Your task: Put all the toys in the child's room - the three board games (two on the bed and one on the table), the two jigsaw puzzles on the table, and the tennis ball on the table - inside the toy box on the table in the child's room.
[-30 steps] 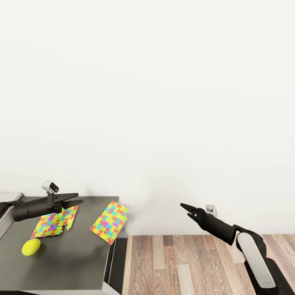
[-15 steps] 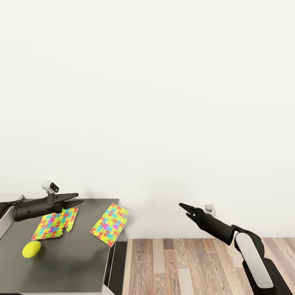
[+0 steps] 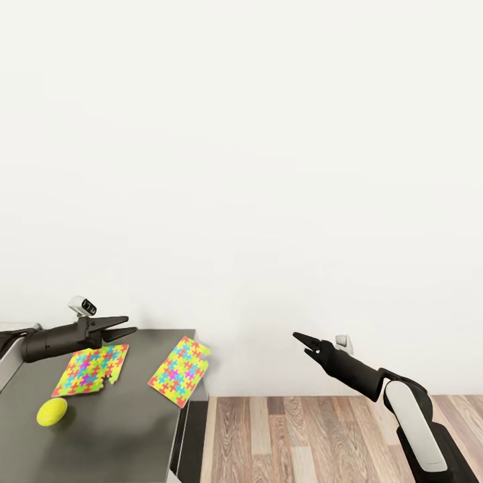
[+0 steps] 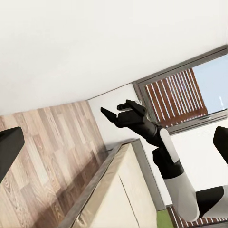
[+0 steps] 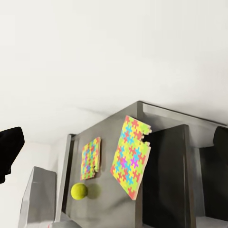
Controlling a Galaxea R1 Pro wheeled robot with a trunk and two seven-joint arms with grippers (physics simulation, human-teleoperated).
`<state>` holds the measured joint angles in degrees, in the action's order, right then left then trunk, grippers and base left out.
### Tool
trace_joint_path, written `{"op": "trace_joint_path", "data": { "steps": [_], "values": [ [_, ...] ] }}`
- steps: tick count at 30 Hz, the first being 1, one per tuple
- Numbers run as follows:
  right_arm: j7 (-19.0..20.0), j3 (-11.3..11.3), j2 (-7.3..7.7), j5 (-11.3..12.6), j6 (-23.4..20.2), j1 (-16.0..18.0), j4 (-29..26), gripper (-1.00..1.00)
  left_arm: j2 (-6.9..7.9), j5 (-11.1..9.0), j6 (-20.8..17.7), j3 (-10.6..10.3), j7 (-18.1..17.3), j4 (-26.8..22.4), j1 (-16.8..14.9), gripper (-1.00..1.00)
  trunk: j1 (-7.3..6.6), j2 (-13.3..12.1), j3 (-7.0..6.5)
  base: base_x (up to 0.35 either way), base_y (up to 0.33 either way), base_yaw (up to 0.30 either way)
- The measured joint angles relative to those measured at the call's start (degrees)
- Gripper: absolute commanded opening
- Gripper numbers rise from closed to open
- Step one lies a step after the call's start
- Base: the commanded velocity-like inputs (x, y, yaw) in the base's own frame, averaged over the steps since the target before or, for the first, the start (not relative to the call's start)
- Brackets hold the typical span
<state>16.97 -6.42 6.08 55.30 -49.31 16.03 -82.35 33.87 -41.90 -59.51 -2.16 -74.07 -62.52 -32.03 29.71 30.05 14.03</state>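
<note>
Two jigsaw puzzles lie flat on the dark grey table (image 3: 127,422). One puzzle (image 3: 90,369) lies beyond my left gripper (image 3: 127,325), which hovers open nearer to me. The other puzzle (image 3: 180,362) overhangs the table's right edge. The tennis ball (image 3: 51,412) rests in front of the first puzzle. A light grey sloped side at the far left looks like the toy box (image 3: 5,372). My right gripper (image 3: 300,341) is open and empty in the air over the wood floor, right of the table. The right wrist view shows both puzzles (image 5: 130,156) (image 5: 90,158) and the ball (image 5: 79,191).
A plain white wall (image 3: 268,168) runs behind the table. Wood plank floor (image 3: 302,436) lies to the right of the table. The left wrist view shows the beige bed (image 4: 114,199), a slatted window (image 4: 175,92) and my right gripper (image 4: 114,110).
The table and floor have slid down slightly in the head picture while my grippers stayed in place, so my body moved with the camera. Both grippers keep their pose and the puzzles and ball lie as before.
</note>
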Motion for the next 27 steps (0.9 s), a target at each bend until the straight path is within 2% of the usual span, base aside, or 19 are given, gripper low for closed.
{"op": "trace_joint_path", "data": {
  "steps": [27],
  "values": [
    [0.0, 0.0, 0.0, 0.0, 0.11, 0.0, -0.04, 1.0, 0.0, 0.06, 0.0, 0.02, 0.01, 0.0, -0.01, 1.0, 0.0, 0.0, -2.55, 0.0, 0.0, 0.0]
  ]
}}
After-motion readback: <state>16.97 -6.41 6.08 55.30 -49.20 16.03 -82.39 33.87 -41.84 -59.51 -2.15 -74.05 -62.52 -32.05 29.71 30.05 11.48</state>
